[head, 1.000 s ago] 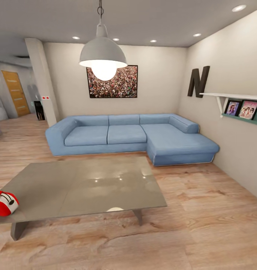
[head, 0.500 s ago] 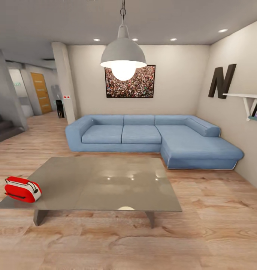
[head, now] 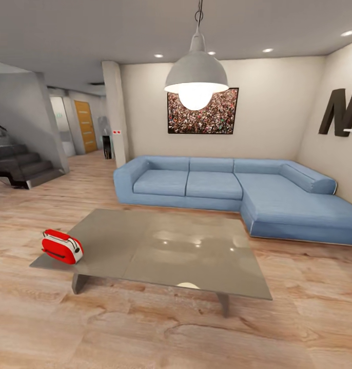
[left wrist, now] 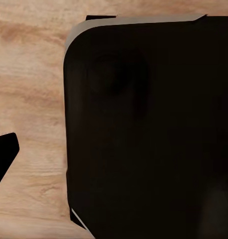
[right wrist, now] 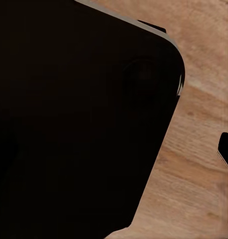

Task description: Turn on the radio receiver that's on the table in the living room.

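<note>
Head view: red radio (head: 62, 246) sits at the near left corner of the low grey table (head: 165, 251), close to the edge, so a hard press could, in my judgement, push it off onto the plank floor (head: 145, 333). Blue sofa (head: 237, 187), hanging lamp (head: 196, 82) and stairs (head: 22, 164) stand around. Wrist views show a dark body, probably the robot's base, over wood; finger opening cannot be told.

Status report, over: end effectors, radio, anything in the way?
End effectors: state unreadable. Red radio on coffee table, near its left corner. Bare wood floor between robot and table.
</note>
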Controlling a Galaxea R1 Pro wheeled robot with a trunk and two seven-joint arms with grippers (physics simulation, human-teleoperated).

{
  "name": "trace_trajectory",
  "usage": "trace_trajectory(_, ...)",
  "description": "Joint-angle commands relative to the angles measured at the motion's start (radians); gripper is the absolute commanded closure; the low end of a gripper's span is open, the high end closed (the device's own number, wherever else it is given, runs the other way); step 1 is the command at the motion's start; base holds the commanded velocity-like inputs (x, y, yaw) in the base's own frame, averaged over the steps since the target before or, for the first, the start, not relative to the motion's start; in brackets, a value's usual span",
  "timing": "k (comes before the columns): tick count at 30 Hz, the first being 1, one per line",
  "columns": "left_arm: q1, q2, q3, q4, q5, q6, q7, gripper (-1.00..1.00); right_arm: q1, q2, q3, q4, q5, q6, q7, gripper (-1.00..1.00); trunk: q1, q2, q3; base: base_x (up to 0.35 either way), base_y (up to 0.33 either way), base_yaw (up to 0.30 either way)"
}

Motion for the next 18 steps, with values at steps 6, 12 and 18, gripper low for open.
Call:
trace_trajectory(6,0.0,0.0,0.0,0.0,0.0,0.0,0.0,-1.0,0.0,0.0,0.0,0.0,0.0,0.0,0.0,-1.0,0.0,0.0,0.0,0.0,0.0,0.272)
trace_trajectory(12,0.0,0.001,0.0,0.0,0.0,0.0,0.0,-1.0,0.0,0.0,0.0,0.0,0.0,0.0,0.0,-1.0,0.0,0.0,0.0,0.0,0.0,0.272)
trace_trajectory(18,0.0,0.0,0.0,0.0,0.0,0.0,0.0,-1.0,0.0,0.0,0.0,0.0,0.0,0.0,0.0,-1.0,0.0,0.0,0.0,0.0,0.0,0.272)
